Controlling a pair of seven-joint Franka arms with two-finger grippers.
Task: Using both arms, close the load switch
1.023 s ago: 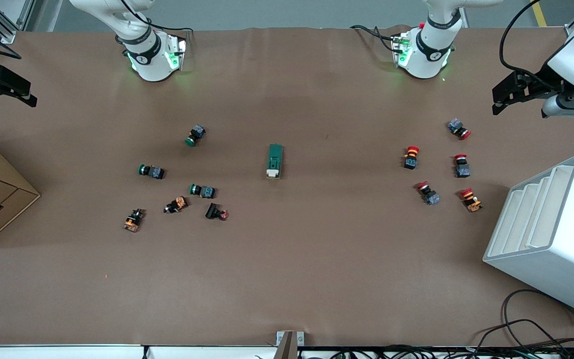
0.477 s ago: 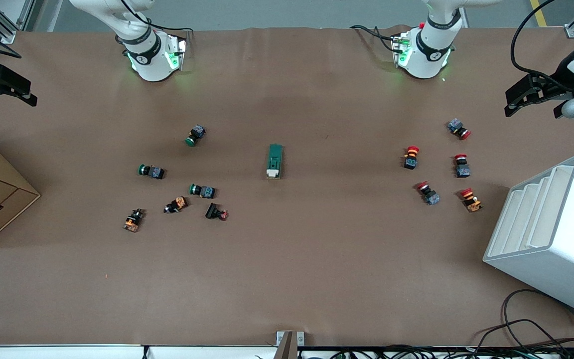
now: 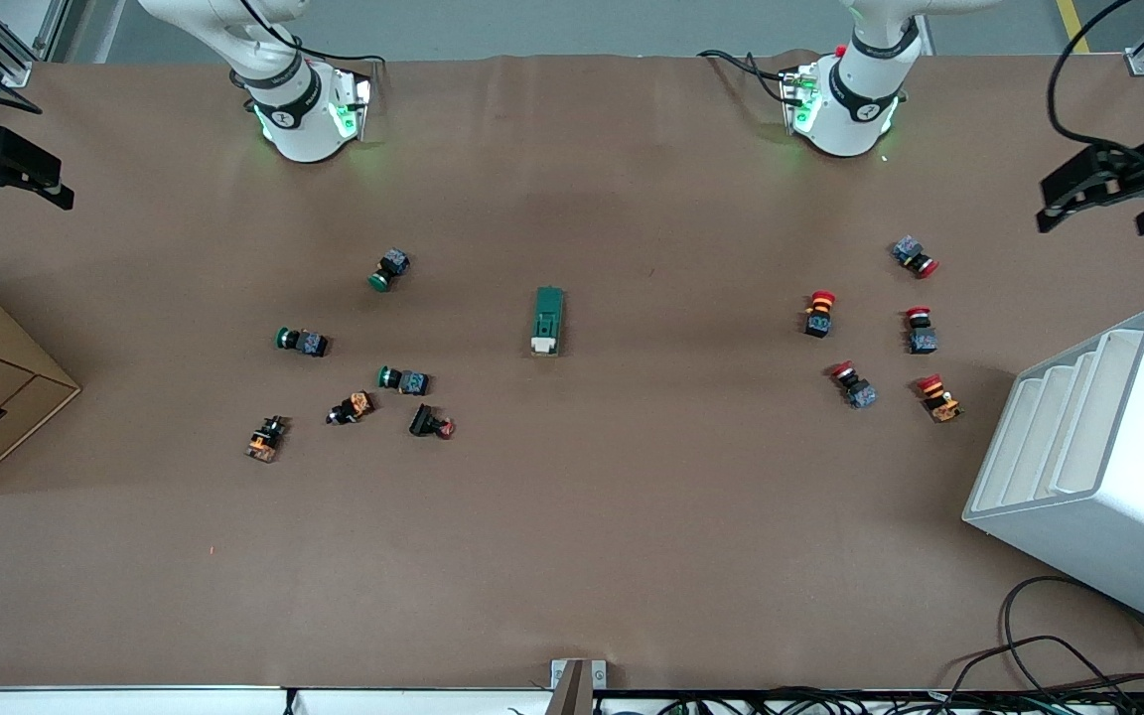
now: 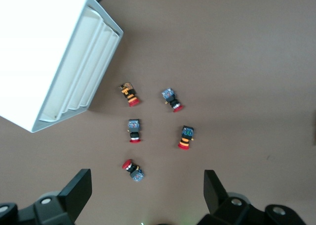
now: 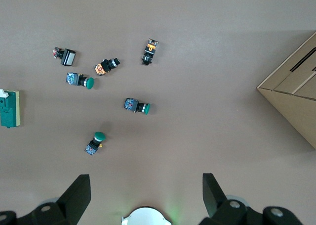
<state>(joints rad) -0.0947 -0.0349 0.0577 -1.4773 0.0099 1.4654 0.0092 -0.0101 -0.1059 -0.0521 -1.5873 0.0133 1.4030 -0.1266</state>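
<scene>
While the load switch point(image 3: 548, 321) lies alone in the middle of the tabletop point(image 3: 572, 556), nothing touches it, so it seems not closed yet. Both arms are up high by the end edges. The left end effector point(image 4: 147, 195) hangs wide open above the red buttons point(image 3: 875, 328). The right end effector point(image 5: 146, 195) hangs wide open above the green buttons point(image 3: 354, 348), likely ready to reach in.

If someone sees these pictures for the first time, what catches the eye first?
Probably the lone green load switch at the table's middle, flanked by green-capped push-buttons toward the right arm's end and red-capped push-buttons toward the left arm's end. The big white slotted rack also stands out, beside the red group.
</scene>
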